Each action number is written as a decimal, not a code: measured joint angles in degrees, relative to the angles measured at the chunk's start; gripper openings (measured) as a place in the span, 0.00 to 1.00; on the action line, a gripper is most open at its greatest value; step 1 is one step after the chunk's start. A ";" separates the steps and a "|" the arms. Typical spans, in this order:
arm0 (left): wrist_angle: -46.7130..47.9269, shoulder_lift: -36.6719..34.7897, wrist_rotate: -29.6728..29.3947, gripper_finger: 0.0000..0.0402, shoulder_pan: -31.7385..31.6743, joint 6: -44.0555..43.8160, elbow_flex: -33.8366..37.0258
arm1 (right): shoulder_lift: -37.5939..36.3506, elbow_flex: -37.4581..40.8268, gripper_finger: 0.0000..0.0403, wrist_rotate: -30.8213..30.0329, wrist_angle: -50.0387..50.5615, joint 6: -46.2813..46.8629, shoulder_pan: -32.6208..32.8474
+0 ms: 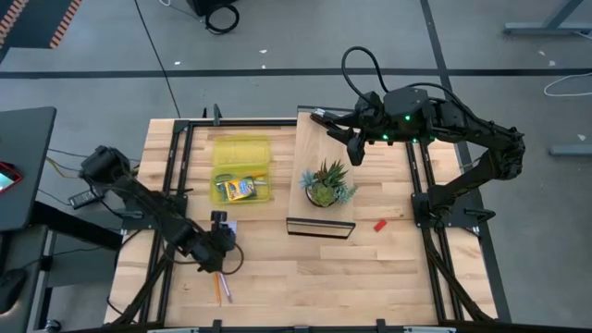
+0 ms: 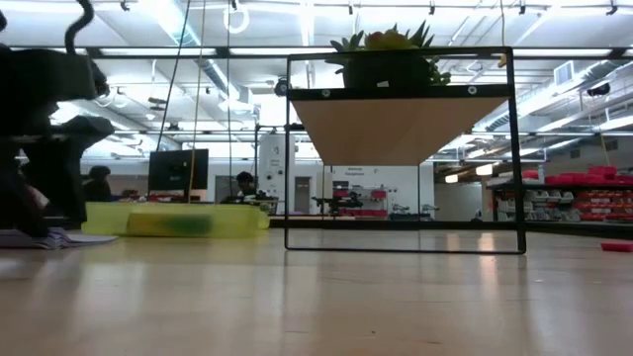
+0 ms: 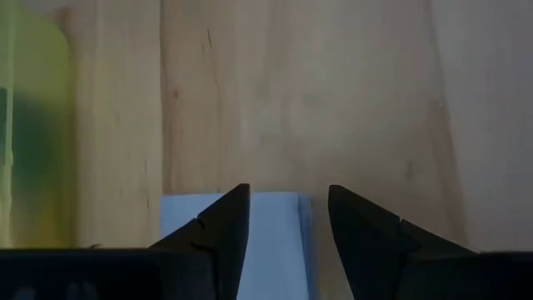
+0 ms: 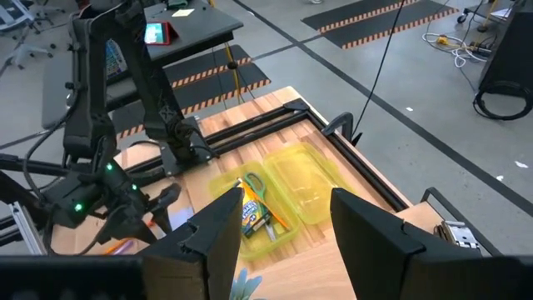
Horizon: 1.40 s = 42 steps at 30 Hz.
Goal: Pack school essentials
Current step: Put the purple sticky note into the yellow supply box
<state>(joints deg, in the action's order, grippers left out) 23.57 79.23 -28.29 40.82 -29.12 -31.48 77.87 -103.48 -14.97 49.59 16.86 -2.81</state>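
The pale blue square pad (image 1: 228,227) lies flat left of the table's middle, just in front of the yellow case. My left gripper (image 3: 287,225) is low over it, open. One finger stands over the pad (image 3: 275,242) and the other stands beside its edge. The yellow-and-green crayon box (image 1: 239,188) lies in an open yellow see-through case (image 1: 242,153). Orange and pink pencils (image 1: 222,287) lie by the near edge. The tiny red block (image 1: 379,224) lies toward the right. My right gripper (image 1: 354,150) hovers open over the far middle, and its wrist view shows the crayon box (image 4: 252,215). My left gripper comes at the pale blue pad from above, pointing down, with its fingers (image 3: 221,229) spread over the pad's edge. I cannot tell whether the fingertips touch the pad, which lies flat on the table.
A green spiky potted plant (image 1: 326,182) stands on a wooden shelf in a black frame (image 2: 406,129) at mid-table. Black rails (image 1: 180,176) run along the table's left and right sides. Bare wood lies between the shelf and the near edge.
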 joint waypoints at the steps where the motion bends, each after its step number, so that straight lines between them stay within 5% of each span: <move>1: -0.04 0.48 -0.02 0.43 -0.02 -0.11 0.00 | 0.00 0.00 0.47 0.01 -0.01 0.00 0.00; 27: 0.68 1.54 -0.09 0.42 -0.13 -0.40 0.00 | 0.00 0.00 0.47 0.01 0.01 0.33 0.00; 42: -1.11 4.00 1.40 0.13 -0.02 -0.22 -0.14 | 0.00 0.00 0.47 0.03 -0.01 0.48 0.00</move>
<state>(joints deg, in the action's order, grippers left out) 22.46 83.23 -26.90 40.80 -29.34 -31.62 77.87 -103.48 -14.94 49.58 17.34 -2.81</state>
